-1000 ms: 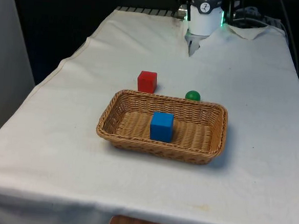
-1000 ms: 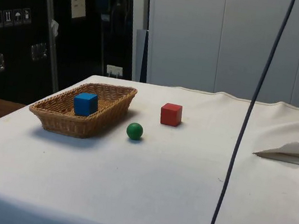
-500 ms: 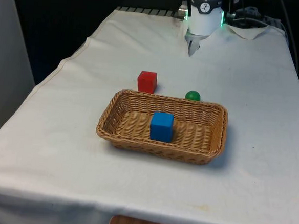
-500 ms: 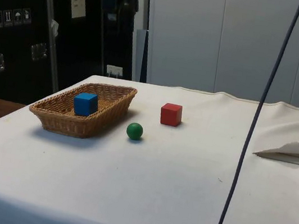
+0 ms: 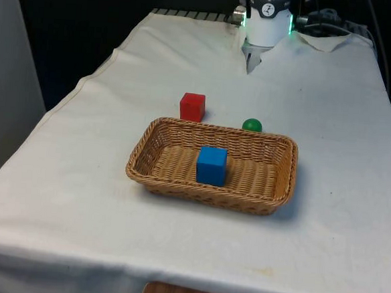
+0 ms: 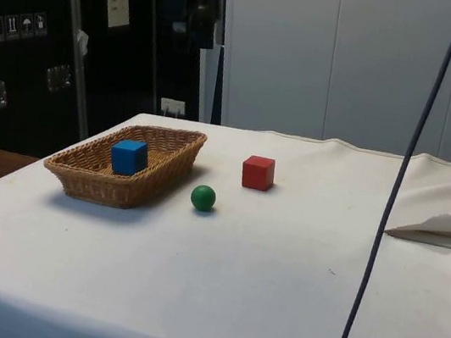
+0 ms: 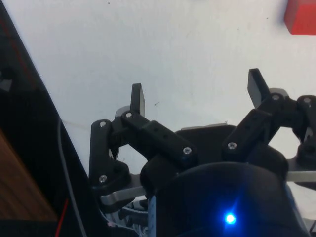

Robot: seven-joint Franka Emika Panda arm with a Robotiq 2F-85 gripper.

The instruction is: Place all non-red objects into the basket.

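A wicker basket (image 5: 211, 166) is sitting on the cloth-covered surface (image 5: 71, 198), holding a blue cube (image 5: 211, 166) near its middle. Just behind the basket's far rim, a green ball (image 5: 252, 125) is resting on the cloth, with a red cube (image 5: 192, 107) beside it, slightly apart. The gripper (image 7: 197, 98) is hanging high with its jaws spread wide and holding nothing. The ball may roll away if nudged, or the neighbouring red cube be grabbed by mistake. From the front, the rim is partly hiding the ball.

Even bright overhead light; soft shadow beside basket (image 5: 273, 192); black background underexposed.
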